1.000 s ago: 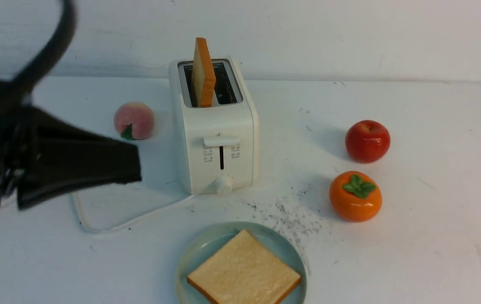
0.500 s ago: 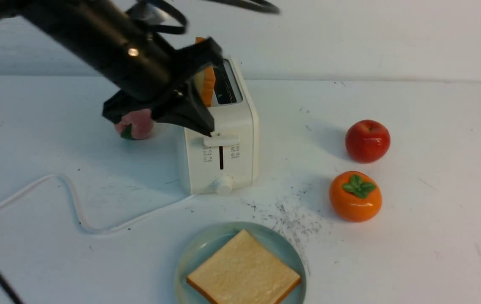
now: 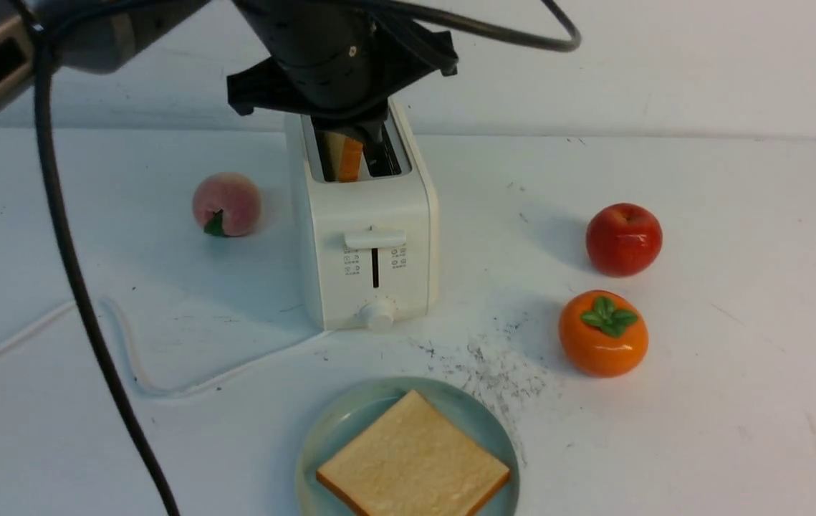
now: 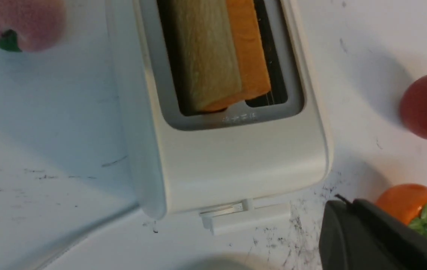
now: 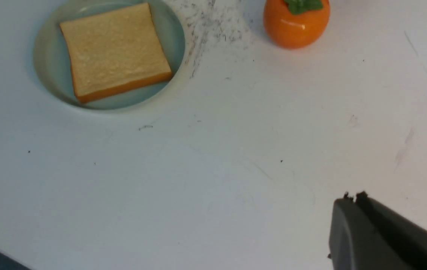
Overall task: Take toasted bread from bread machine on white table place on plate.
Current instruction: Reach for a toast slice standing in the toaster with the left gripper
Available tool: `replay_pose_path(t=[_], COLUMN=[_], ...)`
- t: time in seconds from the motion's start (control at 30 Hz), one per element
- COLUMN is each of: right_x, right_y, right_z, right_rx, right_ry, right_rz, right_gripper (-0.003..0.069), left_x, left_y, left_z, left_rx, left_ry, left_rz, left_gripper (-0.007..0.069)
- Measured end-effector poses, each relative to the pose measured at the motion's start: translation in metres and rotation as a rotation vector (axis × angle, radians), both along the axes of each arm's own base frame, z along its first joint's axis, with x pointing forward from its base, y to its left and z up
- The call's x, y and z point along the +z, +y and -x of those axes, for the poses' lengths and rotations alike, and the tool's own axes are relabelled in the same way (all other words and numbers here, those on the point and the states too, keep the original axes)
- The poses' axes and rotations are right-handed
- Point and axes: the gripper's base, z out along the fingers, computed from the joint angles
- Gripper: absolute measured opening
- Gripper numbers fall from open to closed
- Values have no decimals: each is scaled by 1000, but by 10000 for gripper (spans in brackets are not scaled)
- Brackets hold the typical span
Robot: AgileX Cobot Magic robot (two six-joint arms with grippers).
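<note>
Front view: at upper centre, the left gripper [image 3: 352,129], jaws closed, hangs above the bread machine [image 3: 368,236], lined up over the upright toasted bread [image 3: 345,159] in its slot, apparently to grasp it. Another slice [image 3: 413,462] lies on the plate [image 3: 329,430] at bottom centre. The right gripper [image 5: 352,202], closed, holds nothing.

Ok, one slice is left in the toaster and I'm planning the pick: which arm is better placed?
Left. The left tool hangs directly above the toaster, over the standing slice, though shut. The right tool is over table beside the plate, away from the toaster.
</note>
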Motion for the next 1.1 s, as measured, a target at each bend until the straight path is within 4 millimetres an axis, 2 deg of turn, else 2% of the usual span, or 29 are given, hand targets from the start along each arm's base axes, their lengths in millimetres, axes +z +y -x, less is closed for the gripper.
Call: replay_pose_path(t=[0.2, 0.33, 0.5, 0.63, 0.8, 1.1], right_x=[0, 0, 0, 0, 0, 0], right_y=[0, 0, 0, 0, 0, 1], right_z=[0, 0, 0, 0, 0, 0], right_rx=[-14, -27, -46, -47, -45, -47], right_ry=[5, 12, 22, 24, 27, 31], right_rz=[-17, -32, -52, -54, -57, -63], right_gripper=[1, 3, 9, 12, 14, 22], left_x=[-8, -17, -31, -33, -33, -48], left_y=[4, 2, -2, -4, -4, -2], left_z=[-8, -13, -21, -27, -29, -46], left_rx=[108, 113, 112, 104, 104, 97], left_ry=[-3, 14, 25, -20, -50, -134], left_rz=[-30, -37, -67, -77, -90, -230], left_gripper=[-14, -12, 66, 221, 358, 375])
